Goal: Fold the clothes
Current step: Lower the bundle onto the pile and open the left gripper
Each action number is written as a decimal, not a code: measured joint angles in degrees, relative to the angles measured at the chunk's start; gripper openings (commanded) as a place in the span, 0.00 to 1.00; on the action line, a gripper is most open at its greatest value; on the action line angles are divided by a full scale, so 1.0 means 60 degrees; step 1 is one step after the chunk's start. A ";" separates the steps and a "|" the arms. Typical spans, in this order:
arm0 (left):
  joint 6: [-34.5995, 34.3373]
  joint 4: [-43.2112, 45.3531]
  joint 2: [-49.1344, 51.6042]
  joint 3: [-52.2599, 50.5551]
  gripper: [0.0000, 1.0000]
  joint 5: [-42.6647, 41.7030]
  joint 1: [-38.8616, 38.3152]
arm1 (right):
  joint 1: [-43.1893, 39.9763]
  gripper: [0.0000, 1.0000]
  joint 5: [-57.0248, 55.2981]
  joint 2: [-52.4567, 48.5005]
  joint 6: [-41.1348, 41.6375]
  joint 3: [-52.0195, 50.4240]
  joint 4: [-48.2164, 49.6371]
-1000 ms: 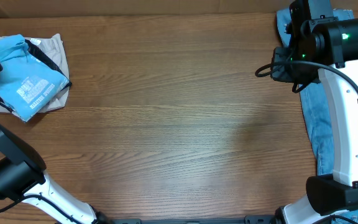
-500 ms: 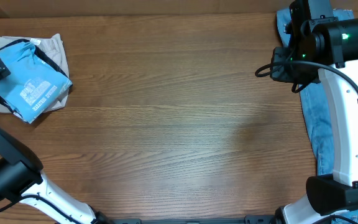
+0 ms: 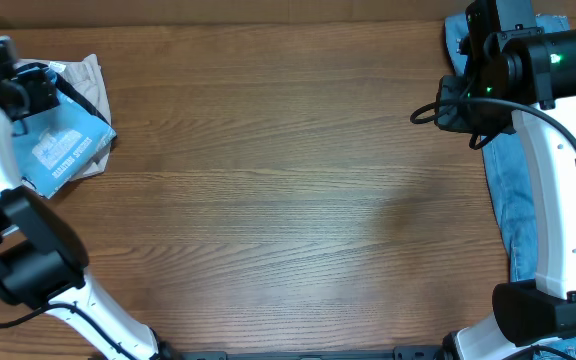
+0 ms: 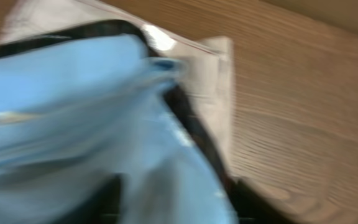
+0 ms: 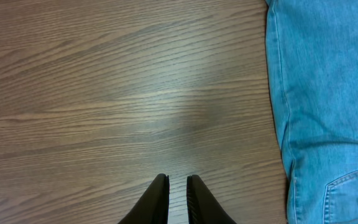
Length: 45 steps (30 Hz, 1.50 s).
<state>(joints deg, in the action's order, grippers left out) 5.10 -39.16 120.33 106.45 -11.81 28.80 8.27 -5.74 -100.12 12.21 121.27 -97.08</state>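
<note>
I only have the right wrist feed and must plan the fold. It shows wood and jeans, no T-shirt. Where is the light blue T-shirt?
Observer: The light blue T-shirt lies at the far left edge of the table, with a small white print facing up.
Operator: Is it flat on the wood?
Observer: No, it rests on a pale beige garment with dark trim.
Operator: Where is the left gripper?
Observer: The left gripper is over the shirt's upper part. The left wrist view shows blurred blue fabric beside the beige garment and wood, and the gripper is partly open, but I cannot tell whether it is closing.
</note>
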 measured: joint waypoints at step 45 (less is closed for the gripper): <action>-0.2095 -0.3005 0.3767 0.6390 0.23 0.0896 0.0219 | 0.0000 0.15 0.0419 0.0000 -0.0007 0.0000 -0.0007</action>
<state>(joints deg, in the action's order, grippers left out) -7.46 -57.19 142.93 144.79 -6.44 30.11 8.27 -3.22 -100.12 12.16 121.27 -97.12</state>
